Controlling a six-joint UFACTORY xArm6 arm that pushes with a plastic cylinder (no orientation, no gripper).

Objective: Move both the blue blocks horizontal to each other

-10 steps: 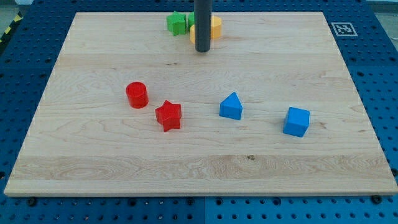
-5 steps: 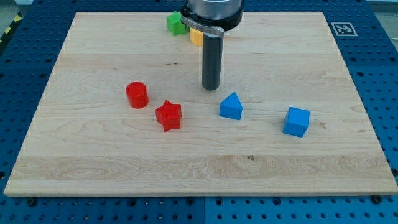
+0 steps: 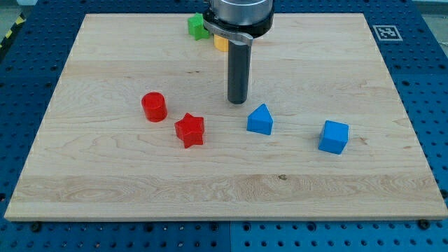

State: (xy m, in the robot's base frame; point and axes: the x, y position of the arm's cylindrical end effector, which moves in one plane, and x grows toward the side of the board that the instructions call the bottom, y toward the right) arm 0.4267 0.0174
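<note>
A blue triangular block (image 3: pixel 260 120) lies near the middle of the wooden board (image 3: pixel 105 182). A blue cube (image 3: pixel 334 136) lies to the view's right of it and slightly lower. My tip (image 3: pixel 238 102) stands just above and to the left of the blue triangular block, a small gap apart from it. The rod rises from there to the arm's head at the view's top.
A red cylinder (image 3: pixel 154 106) and a red star (image 3: pixel 190 130) lie left of the blue triangular block. A green block (image 3: pixel 197 26) and a yellow block (image 3: pixel 220 42) sit at the top edge, partly hidden by the arm. A marker tag (image 3: pixel 386 31) is off the top right corner.
My tip has moved from the top of the board, by the yellow block, down to just above the blue triangular block. No block has moved.
</note>
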